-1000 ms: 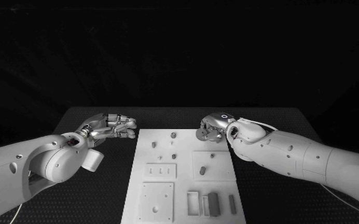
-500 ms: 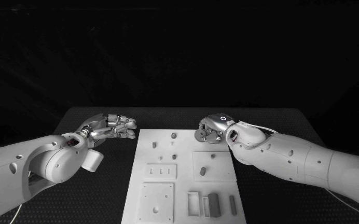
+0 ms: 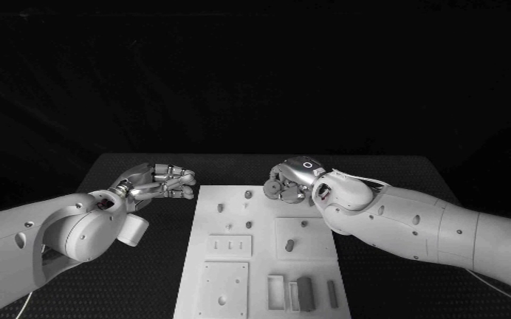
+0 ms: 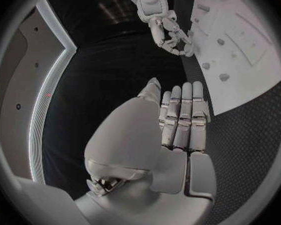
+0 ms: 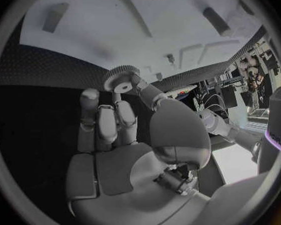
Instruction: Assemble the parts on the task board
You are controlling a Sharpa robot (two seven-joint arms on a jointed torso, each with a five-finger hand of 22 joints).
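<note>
Head view: right hand (image 3: 289,184) hovers over the far edge of the white rectangular task board (image 3: 263,260), fingers curled round a small toothed grey gear (image 3: 274,184). Left hand (image 3: 158,179) sits beside the board's far left corner, over the black table (image 3: 128,275), fingers curled in, nothing held.

Left wrist view: own fingers (image 4: 184,116) lie together, empty; short pegs (image 4: 223,77) stand on the board.

Right wrist view: gear (image 5: 121,78) pinched at its rim between fingertips (bore visible). Judged rigid, light, likely slippery on flat faces; rim grip suits it. Neighbouring small dark parts (image 3: 303,290) could obstruct a low approach.
</note>
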